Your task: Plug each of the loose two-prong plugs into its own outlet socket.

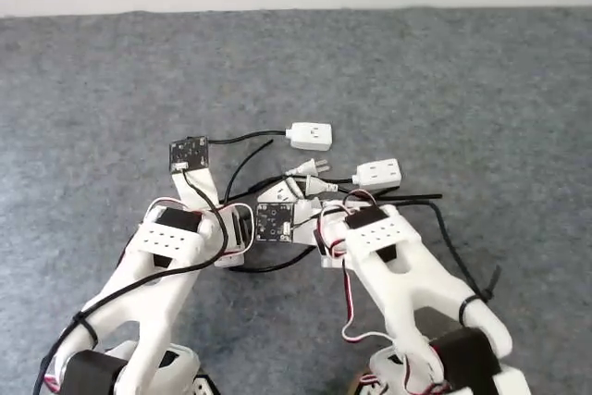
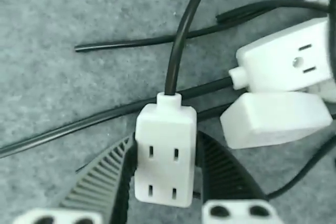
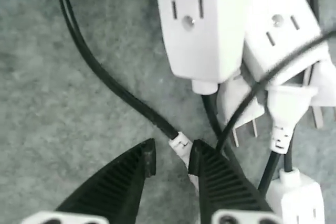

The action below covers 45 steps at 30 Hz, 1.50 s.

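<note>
My left gripper (image 2: pixel 166 146) is shut on a white outlet block (image 2: pixel 165 163) with two pairs of slots, its black cord running away from the fingers. Beside it lie another white outlet (image 2: pixel 289 59) and a white outlet block turned on its side. My right gripper (image 3: pixel 171 153) is slightly open around the white-tipped end of a black cord (image 3: pixel 180 142) on the carpet. Beyond it lie two white outlets (image 3: pixel 197 22) (image 3: pixel 283 35) and two loose two-prong plugs (image 3: pixel 244 111) (image 3: pixel 291 103). In the high view both grippers (image 1: pixel 239 227) (image 1: pixel 319 228) sit low in the tangle of cords.
Grey carpet (image 1: pixel 462 80) covers the table. Farther out lie two white outlets (image 1: pixel 310 135) (image 1: pixel 377 172), with a loose plug (image 1: pixel 310 170) between them. Black cords loop between the arms and trail right (image 1: pixel 453 247). Another outlet block (image 3: pixel 296 200) lies close to my right fingers.
</note>
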Available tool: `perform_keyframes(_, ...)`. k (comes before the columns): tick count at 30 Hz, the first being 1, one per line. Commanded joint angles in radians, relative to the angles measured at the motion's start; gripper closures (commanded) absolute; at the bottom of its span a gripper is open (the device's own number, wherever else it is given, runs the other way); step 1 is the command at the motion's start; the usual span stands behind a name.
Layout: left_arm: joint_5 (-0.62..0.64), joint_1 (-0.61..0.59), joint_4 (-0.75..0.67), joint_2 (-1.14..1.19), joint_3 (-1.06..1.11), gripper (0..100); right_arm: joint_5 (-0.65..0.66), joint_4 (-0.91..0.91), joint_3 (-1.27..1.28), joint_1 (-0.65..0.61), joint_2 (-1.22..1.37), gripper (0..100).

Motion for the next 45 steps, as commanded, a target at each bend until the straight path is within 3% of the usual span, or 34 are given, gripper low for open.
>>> perform_keyframes(1, -0.009, -0.003, -0.029, -0.029, -0.033, 99, 0.035, -0.016, -0.052, -0.013, 0.01, 86.9)
perform_keyframes(14, -0.011, -0.005, -0.029, -0.029, -0.035, 99, 0.12, -0.015, -0.052, -0.071, 0.018, 87.0)
perform_keyframes(20, -0.117, -0.005, -0.029, -0.029, -0.035, 99, 0.178, -0.007, -0.046, -0.071, 0.028, 87.0)
perform_keyframes(29, -0.127, -0.005, -0.029, -0.029, -0.035, 99, 0.302, -0.007, -0.126, -0.044, 0.145, 90.0)
perform_keyframes(34, -0.127, -0.005, -0.029, -0.029, -0.035, 99, 0.308, -0.007, -0.173, -0.024, 0.208, 99.5)
perform_keyframes(42, -0.127, -0.005, -0.029, -0.029, -0.036, 99, 0.302, 0.145, -0.21, -0.03, 0.182, 98.8)
perform_keyframes(45, -0.127, -0.005, -0.029, -0.029, -0.038, 99, 0.206, 0.243, -0.249, -0.048, 0.122, 98.8)
